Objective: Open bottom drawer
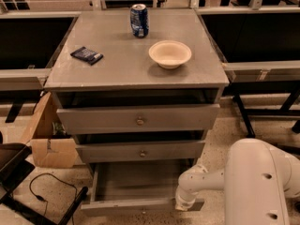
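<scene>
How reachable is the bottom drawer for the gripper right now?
Probably yes. The gripper sits low at the right end of the bottom drawer front, and the drawer stands pulled well out. Nothing lies between them. Whether the gripper actually touches the front can't be told.
</scene>
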`<state>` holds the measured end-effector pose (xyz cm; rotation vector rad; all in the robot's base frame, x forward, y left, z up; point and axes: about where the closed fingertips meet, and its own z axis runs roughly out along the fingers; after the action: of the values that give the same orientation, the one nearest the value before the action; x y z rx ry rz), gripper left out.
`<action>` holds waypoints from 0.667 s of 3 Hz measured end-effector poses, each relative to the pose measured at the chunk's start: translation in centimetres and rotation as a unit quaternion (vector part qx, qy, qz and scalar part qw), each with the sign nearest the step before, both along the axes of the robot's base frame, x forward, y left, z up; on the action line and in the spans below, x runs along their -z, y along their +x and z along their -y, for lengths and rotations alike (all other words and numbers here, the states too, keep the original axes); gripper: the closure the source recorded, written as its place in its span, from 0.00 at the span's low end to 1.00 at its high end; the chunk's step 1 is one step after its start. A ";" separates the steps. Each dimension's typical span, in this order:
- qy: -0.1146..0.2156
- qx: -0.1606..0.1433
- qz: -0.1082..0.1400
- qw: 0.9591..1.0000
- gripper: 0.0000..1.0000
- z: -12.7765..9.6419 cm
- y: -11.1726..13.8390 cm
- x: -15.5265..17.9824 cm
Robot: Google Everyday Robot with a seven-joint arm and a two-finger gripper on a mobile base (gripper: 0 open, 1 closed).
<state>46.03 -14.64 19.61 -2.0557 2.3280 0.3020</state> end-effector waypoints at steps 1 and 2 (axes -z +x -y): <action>0.007 0.006 -0.008 1.000 1.00 -0.3 -0.1 0.1; 0.007 0.006 -0.008 1.000 1.00 -0.2 0.0 -0.1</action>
<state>45.98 -14.39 19.69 -2.0395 2.3387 0.3355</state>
